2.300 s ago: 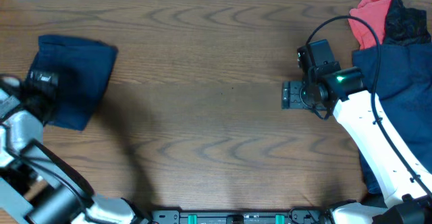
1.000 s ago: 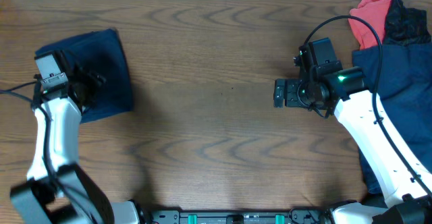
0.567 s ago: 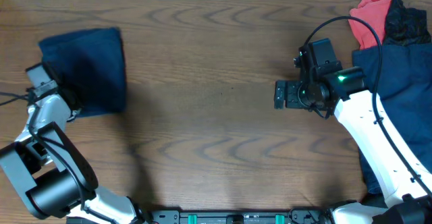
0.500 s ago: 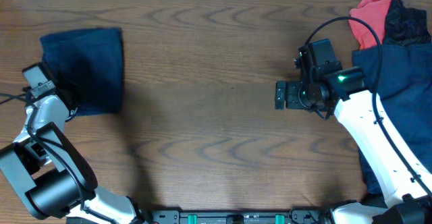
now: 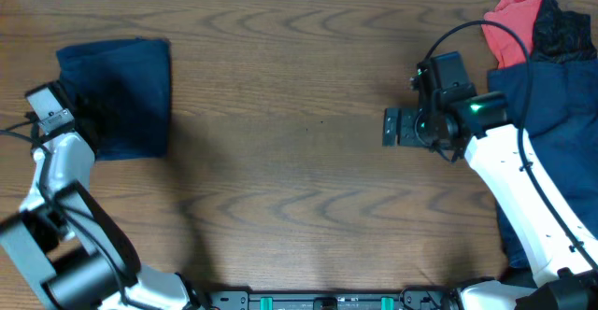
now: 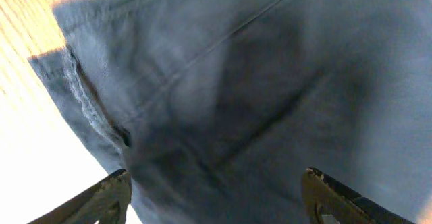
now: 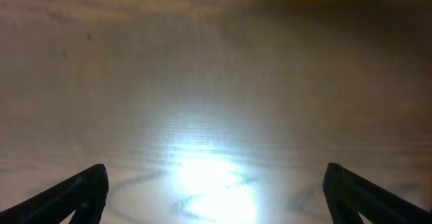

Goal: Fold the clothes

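A folded navy, shorts-like garment (image 5: 117,95) lies flat at the far left of the table. My left gripper (image 5: 86,114) hovers at its left edge, pointing over it. In the left wrist view the navy cloth (image 6: 256,96) fills the frame, with a seam and hem showing. The left gripper (image 6: 216,197) is open there, its fingers wide apart and holding nothing. My right gripper (image 5: 392,128) is open and empty above bare wood right of centre. In the right wrist view it (image 7: 216,190) spans only tabletop.
A pile of clothes sits at the right edge: a coral-red piece (image 5: 512,16), a black piece (image 5: 562,30) and a large navy one (image 5: 551,133) partly under the right arm. The wooden table (image 5: 299,189) lies between the grippers.
The left arm has moved slightly to the right at the edge of the navy garment, which now lies squarer and flatter. The right gripper has shifted very slightly left.
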You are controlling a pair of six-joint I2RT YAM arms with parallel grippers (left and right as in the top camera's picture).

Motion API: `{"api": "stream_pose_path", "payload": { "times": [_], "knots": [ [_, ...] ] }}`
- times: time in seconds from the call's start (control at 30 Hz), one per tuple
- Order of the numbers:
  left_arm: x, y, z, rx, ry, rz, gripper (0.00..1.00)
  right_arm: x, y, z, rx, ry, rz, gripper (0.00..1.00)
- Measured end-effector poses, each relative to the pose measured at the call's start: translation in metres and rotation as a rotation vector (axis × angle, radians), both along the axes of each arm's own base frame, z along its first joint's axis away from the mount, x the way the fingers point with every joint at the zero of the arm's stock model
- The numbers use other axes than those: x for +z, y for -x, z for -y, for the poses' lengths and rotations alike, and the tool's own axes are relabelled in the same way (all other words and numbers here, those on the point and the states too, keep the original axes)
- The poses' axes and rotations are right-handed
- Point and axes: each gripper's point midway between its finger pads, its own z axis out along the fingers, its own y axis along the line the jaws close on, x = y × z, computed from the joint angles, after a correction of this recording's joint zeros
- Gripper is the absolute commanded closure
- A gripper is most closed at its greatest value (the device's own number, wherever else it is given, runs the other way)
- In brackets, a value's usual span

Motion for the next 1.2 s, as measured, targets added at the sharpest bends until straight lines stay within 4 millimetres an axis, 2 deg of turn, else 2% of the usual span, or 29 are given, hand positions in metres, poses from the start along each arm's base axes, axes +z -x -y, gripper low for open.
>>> {"api": "stream_pose_path", "payload": {
  "times": [0.07,0.13,0.2,0.27,0.33,0.4,0.47,0.53,0.6,0.7,0.77,0.83,0.97,1.07,1.2],
  "knots": [
    [0.028,-0.008,0.010,-0.037,-0.038,0.056,0.12,0.004,-0.012,0.003,-0.021,-0.017,0.043,0.01],
    [0.056,-0.018,0.030,-0.114,-0.078,0.114,0.05,0.010,-0.025,0.007,-0.037,-0.037,0.093,0.01],
    [0.084,-0.031,0.064,-0.236,-0.117,0.165,0.00,0.017,-0.040,0.010,-0.039,-0.062,0.154,0.01],
    [0.101,-0.038,0.105,-0.370,-0.135,0.188,0.02,0.022,-0.049,0.013,-0.034,-0.078,0.192,0.01],
    [0.106,-0.036,0.151,-0.514,-0.139,0.170,0.02,0.026,-0.055,0.017,-0.019,-0.084,0.219,0.01],
    [0.102,-0.024,0.196,-0.657,-0.120,0.115,0.02,0.027,-0.057,0.023,-0.018,-0.084,0.224,0.01],
    [0.091,-0.004,0.230,-0.769,-0.093,0.035,0.02,0.027,-0.059,0.032,-0.028,-0.083,0.229,0.01],
    [0.079,0.019,0.251,-0.849,-0.067,-0.061,0.02,0.027,-0.061,0.044,-0.050,-0.086,0.231,0.01],
    [0.067,0.045,0.267,-0.912,-0.031,-0.161,0.02,0.027,-0.059,0.059,-0.074,-0.088,0.223,0.01],
    [0.059,0.070,0.274,-0.956,-0.006,-0.257,0.02,0.031,-0.054,0.076,-0.087,-0.081,0.224,0.01],
    [0.057,0.090,0.275,-0.972,0.013,-0.321,0.02,0.040,-0.046,0.080,-0.076,-0.070,0.235,0.01],
    [0.062,0.100,0.276,-0.981,0.014,-0.331,0.02,0.052,-0.037,0.080,-0.060,-0.064,0.259,0.01],
    [0.087,0.116,0.280,-1.009,-0.033,-0.265,0.02,0.090,-0.017,0.078,-0.038,-0.057,0.386,0.01],
    [0.109,0.127,0.280,-1.023,-0.108,-0.172,0.02,0.106,0.003,0.077,-0.034,-0.056,0.473,0.01],
    [0.149,0.136,0.283,-1.036,-0.213,0.021,0.02,0.110,0.036,0.081,-0.060,-0.036,0.568,0.01]
  ]
}}
